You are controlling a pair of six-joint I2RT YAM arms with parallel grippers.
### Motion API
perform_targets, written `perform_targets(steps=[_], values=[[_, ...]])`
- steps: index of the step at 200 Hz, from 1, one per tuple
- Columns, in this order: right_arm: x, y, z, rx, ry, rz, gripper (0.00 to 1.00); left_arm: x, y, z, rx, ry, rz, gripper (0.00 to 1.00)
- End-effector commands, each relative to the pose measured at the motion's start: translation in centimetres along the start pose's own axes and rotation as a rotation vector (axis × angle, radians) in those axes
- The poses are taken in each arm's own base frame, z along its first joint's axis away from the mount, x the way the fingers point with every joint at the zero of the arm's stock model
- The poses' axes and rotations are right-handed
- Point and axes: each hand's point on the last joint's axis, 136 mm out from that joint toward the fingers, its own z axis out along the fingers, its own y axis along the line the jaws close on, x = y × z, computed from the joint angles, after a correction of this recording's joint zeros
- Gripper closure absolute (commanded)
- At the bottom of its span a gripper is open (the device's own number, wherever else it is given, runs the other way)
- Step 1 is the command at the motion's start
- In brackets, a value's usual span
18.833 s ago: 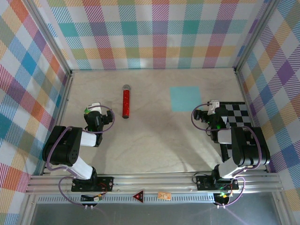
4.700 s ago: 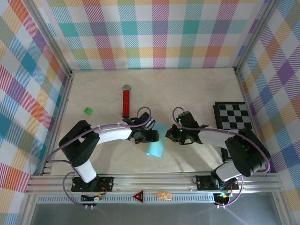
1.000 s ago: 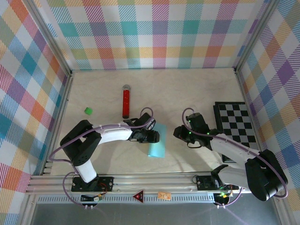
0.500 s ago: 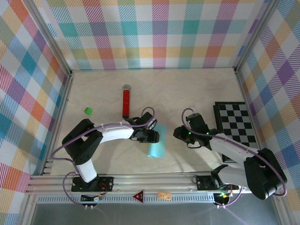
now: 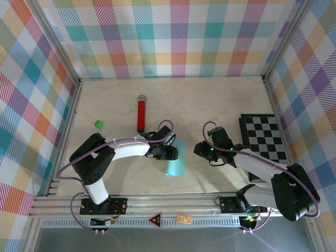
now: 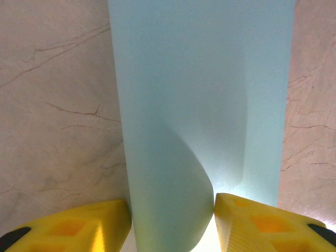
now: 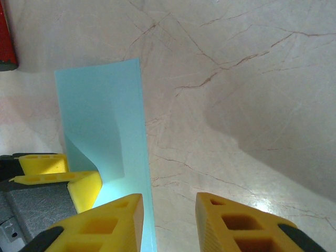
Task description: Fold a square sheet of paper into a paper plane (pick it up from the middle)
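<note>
Square sheet of paper (image 6: 199,94), doubled over: curled fold between my left gripper's half-open fingers. Right gripper (image 7: 168,210): spread, empty, lately withdrawn, sheet just beside one finger. Crease likely still needs pressing.

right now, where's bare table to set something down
Biggest bare patch: far side, between the red tube and the checkered board. Bare too along the near edge. Crowded mid-table: left hand over the sheet of paper, right hand open beside it.
</note>
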Motion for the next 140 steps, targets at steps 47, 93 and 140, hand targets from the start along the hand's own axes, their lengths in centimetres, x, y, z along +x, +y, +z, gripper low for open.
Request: perform_targets(steps=[47, 93, 140], values=[[-0.35, 0.72, -0.11, -0.023, -0.002, 0.004, 0.66, 2.88, 6.2, 3.54, -0.223, 0.078, -0.029, 0.47], [-0.23, 0.54, -0.08, -0.02, -0.001, 0.006, 0.66, 3.28, 6.31, 3.89, -0.222, 0.091, -0.029, 0.46], [-0.22, 0.54, -0.11, -0.022, -0.005, 0.004, 0.66, 3.51, 6.81, 3.85, -0.246, 0.099, -0.024, 0.46]])
